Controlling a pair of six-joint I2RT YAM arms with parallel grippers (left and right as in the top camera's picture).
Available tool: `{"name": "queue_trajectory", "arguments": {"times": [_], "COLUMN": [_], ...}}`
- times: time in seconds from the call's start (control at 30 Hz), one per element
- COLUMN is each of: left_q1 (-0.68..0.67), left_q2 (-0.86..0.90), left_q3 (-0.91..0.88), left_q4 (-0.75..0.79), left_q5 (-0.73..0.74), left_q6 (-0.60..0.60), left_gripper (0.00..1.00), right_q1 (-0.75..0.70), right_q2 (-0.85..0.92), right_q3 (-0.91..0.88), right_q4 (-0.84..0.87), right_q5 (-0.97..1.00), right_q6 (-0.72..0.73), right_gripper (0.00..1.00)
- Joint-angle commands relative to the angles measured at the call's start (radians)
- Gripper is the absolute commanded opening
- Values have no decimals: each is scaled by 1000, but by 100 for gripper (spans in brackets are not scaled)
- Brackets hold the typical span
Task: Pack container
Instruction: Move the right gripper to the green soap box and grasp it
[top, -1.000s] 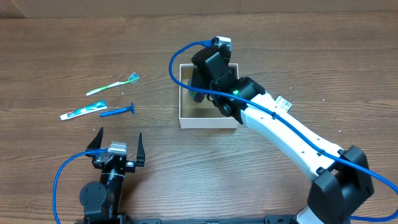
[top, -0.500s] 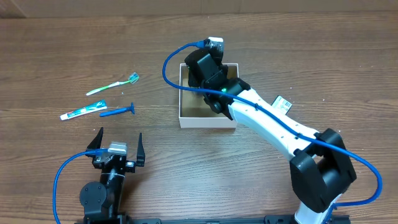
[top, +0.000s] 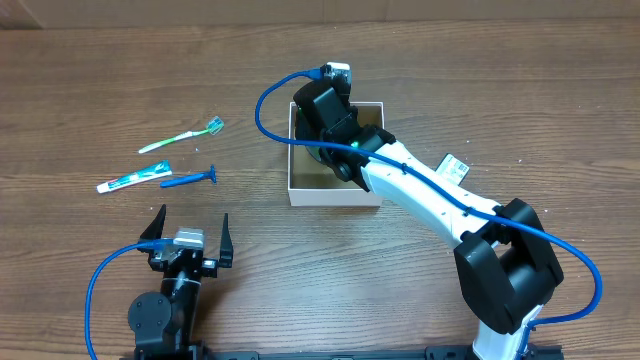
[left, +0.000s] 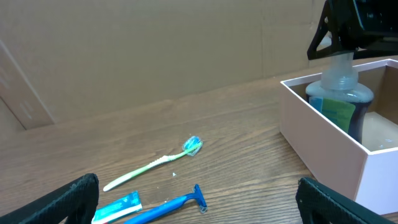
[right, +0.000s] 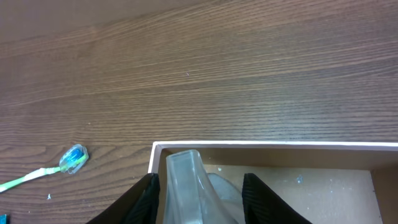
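Note:
The container (top: 335, 195) is a shallow white-walled box with a brown inside, at the table's middle; it also shows in the left wrist view (left: 323, 149) and the right wrist view (right: 267, 145). A clear bottle with bluish liquid (left: 339, 93) stands upright in its left far corner. My right gripper (top: 325, 125) hangs over it; in the right wrist view its fingers (right: 199, 199) straddle the bottle's clear cap (right: 186, 186), with a gap on the right side. My left gripper (top: 190, 232) is open and empty near the front edge.
A green toothbrush (top: 180, 137), a small toothpaste tube (top: 133, 178) and a blue razor (top: 190, 178) lie on the wooden table left of the container. A small white tag (top: 455, 168) lies to the container's right. A cardboard wall stands at the back.
My right arm has swung left, so the gripper sits further toward the container's left side. The left arm has not moved.

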Motion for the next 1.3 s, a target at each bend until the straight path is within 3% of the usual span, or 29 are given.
{"name": "queue_trajectory", "arguments": {"times": [0.0, 0.4, 0.6, 0.73, 0.87, 1.03, 1.27], "left_q1": [6, 6, 6, 6, 6, 6, 6], "left_q2": [-11, -11, -11, -11, -11, -11, -11], "left_q3": [-3, -3, -3, -3, -3, -3, -3], "left_q4": [0, 0, 0, 0, 0, 0, 0], "left_q5": [-6, -6, -6, -6, -6, -6, -6], "left_q6": [-7, -7, -7, -7, -7, -7, -7], "left_gripper": [100, 100, 100, 100, 100, 100, 100], "right_q1": [2, -50, -261, -421, -520, -557, -557], "right_q2": [-9, -80, -143, -143, -143, -142, -141], "right_q3": [33, 350, 456, 388, 172, -160, -356], "right_q4": [-8, -375, -831, -968, -914, -647, -398], "right_q5": [1, 23, -77, -193, -211, -259, -251], "right_q6": [-50, -156, 41, 108, 171, 190, 184], "right_gripper": [48, 64, 69, 70, 70, 75, 76]}}
